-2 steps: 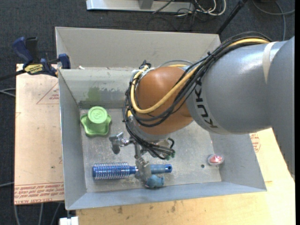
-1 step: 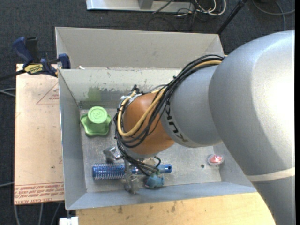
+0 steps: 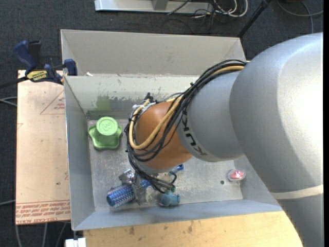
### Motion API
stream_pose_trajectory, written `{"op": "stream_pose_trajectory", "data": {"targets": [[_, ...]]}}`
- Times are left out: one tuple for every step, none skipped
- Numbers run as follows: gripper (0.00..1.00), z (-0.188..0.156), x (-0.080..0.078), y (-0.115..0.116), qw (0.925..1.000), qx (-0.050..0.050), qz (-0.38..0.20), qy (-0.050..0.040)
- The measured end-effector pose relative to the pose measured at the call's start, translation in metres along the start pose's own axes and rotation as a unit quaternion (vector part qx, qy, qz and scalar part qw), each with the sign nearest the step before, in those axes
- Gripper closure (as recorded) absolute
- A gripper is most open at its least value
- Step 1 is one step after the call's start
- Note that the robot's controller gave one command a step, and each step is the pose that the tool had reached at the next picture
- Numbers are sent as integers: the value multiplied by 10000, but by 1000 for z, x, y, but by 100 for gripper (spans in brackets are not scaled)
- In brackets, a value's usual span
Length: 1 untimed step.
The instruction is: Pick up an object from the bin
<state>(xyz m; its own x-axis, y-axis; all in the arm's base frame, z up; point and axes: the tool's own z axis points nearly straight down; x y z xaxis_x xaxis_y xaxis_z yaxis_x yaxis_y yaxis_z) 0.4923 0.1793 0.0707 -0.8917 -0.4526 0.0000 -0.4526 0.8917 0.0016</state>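
Down by the near wall of the bin [image 3: 78, 153], under the orange cover [image 3: 157, 135] and its loops of cable [image 3: 134, 138], the tool [image 3: 140, 183] sits low over the floor. It is buried in its own wiring, so I cannot tell whether it stands wide or narrow, and I see nothing held in it.

Just beside it on the left lies a blue ridged roller [image 3: 121, 195], close against the near wall. Its long axis runs from lower left up toward the tool, nearly flat on the floor. I would judge it light and a bit springy, with ridges that give purchase. The best hold looks to be across its middle, square to its length.

A teal lump [image 3: 168, 199] lies to the tool's right. A green flower-shaped cap [image 3: 105, 133] and a small red thing [image 3: 236, 175] sit well apart.
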Motion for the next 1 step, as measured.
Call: {"op": "stream_pose_trajectory", "data": {"targets": [[100, -140, 3, -13, 9972, 15, -743, -44]]}}
